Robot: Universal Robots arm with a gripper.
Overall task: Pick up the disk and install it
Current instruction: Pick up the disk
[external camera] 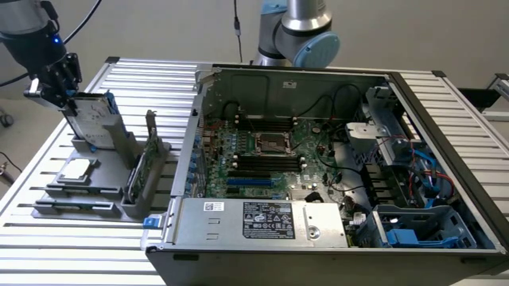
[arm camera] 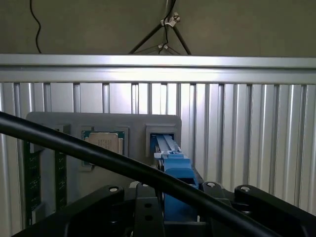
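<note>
The disk (external camera: pixel 89 119), a silver-grey drive with a white label and blue rails, stands upright on edge in the grey holder (external camera: pixel 80 199) at the exterior view's left. My gripper (external camera: pixel 64 98) is down over the disk's top edge, from the side away from the computer. In the wrist view the disk's blue rail (arm camera: pixel 177 170) runs straight up between the gripper's (arm camera: pixel 180 200) black halves, and its lower end still sits in the holder's slot (arm camera: pixel 160 136).
The holder also carries a small square chip (external camera: pixel 77 170) and an upright green card (external camera: pixel 142 173). An open computer case (external camera: pixel 294 72) lies on the slatted aluminium table (external camera: pixel 453 113), with a blue drive bay (external camera: pixel 418 233) at its near corner. A black cable (arm camera: pixel 98 155) crosses the wrist view.
</note>
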